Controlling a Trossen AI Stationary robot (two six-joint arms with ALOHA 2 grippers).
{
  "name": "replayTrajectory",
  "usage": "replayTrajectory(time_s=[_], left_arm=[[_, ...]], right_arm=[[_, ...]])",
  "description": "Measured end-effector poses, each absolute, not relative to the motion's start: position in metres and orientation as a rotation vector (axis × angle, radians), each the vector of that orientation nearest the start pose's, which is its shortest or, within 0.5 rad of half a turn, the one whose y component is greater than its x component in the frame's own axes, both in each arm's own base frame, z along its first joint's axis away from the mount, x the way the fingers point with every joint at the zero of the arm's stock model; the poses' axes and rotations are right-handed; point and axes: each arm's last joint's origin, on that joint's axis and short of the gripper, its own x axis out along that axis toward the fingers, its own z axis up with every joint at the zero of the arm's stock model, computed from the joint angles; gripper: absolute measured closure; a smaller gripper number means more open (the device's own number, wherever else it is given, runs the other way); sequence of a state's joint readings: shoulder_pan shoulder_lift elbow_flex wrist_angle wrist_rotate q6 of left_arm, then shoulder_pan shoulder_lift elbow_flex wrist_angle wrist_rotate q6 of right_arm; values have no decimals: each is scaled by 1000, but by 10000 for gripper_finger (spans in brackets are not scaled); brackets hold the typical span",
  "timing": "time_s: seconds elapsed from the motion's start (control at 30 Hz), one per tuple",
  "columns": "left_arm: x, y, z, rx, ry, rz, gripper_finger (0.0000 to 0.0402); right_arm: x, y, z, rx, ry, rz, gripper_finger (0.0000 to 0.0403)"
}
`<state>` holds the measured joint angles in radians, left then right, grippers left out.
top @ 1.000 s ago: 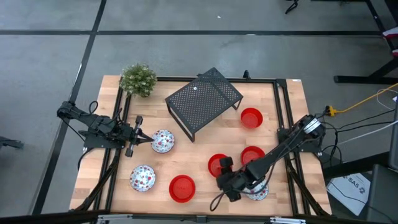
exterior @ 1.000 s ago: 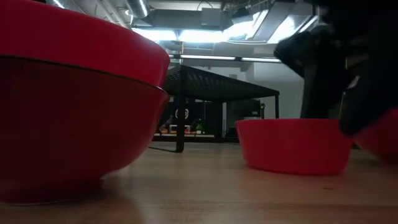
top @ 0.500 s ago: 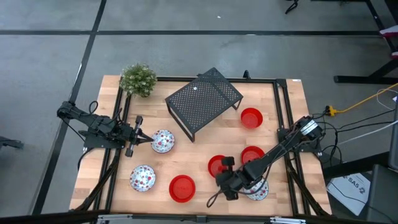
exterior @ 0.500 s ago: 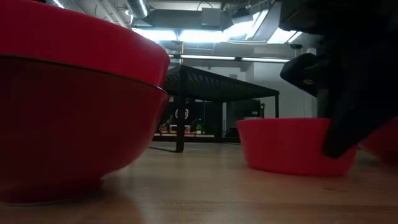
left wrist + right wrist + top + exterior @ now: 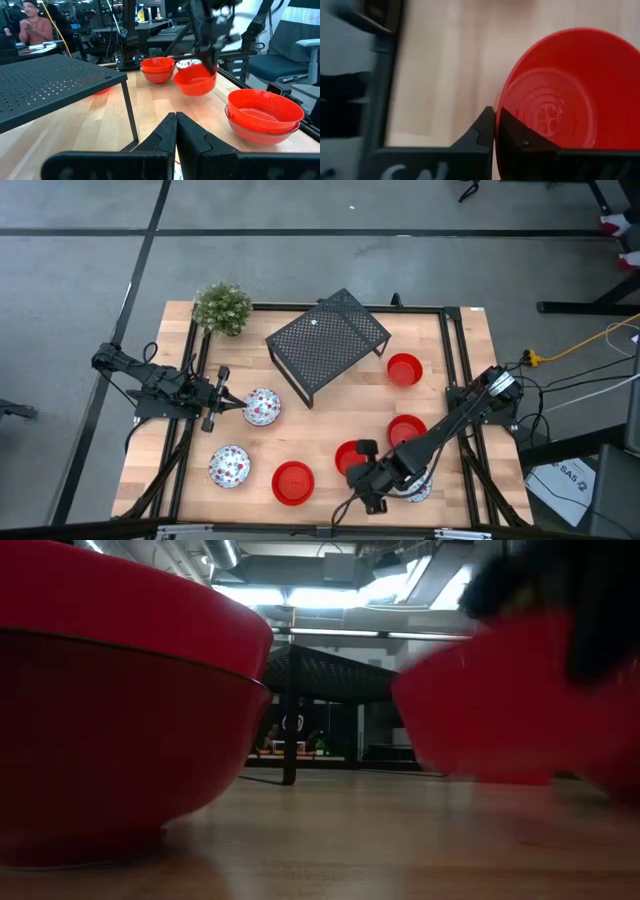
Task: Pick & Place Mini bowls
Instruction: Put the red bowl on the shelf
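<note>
Red mini bowl (image 5: pixel 348 456) tilted, lifted off table; right gripper (image 5: pixel 364 470) jaws pinching rim; left gripper (image 5: pixel 222 398) jaws closed.

A glossy, smooth, plastic-looking red bowl (image 5: pixel 555 100) is pinched at its rim between matt black fingers (image 5: pixel 480 131). The counter (image 5: pixel 330 420) is seen to be pale wood with visible grain and a light sheen. The rack (image 5: pixel 326 340) is made of matt black perforated metal mesh.
</note>
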<state>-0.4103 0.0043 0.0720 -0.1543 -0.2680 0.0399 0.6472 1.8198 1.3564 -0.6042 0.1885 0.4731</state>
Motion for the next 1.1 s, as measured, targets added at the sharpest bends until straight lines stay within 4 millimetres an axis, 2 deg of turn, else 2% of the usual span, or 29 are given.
replayTrajectory(time_s=[0.33, 0.53, 0.7, 0.9, 1.1], left_arm=[[87, -30, 173, 69, 79, -144, 398], [87, -30, 173, 69, 79, -144, 398], [87, -30, 173, 69, 79, -144, 398], [87, -30, 173, 69, 79, -144, 398], [87, -30, 173, 69, 79, -144, 398]], right_arm=[[321, 232, 305, -79, 880, 288, 395], [327, 232, 364, -90, 692, 333, 394], [328, 225, 408, -188, 514, 281, 394], [332, 206, 439, -356, 382, 186, 394], [346, 173, 451, -415, 361, 42, 393]])
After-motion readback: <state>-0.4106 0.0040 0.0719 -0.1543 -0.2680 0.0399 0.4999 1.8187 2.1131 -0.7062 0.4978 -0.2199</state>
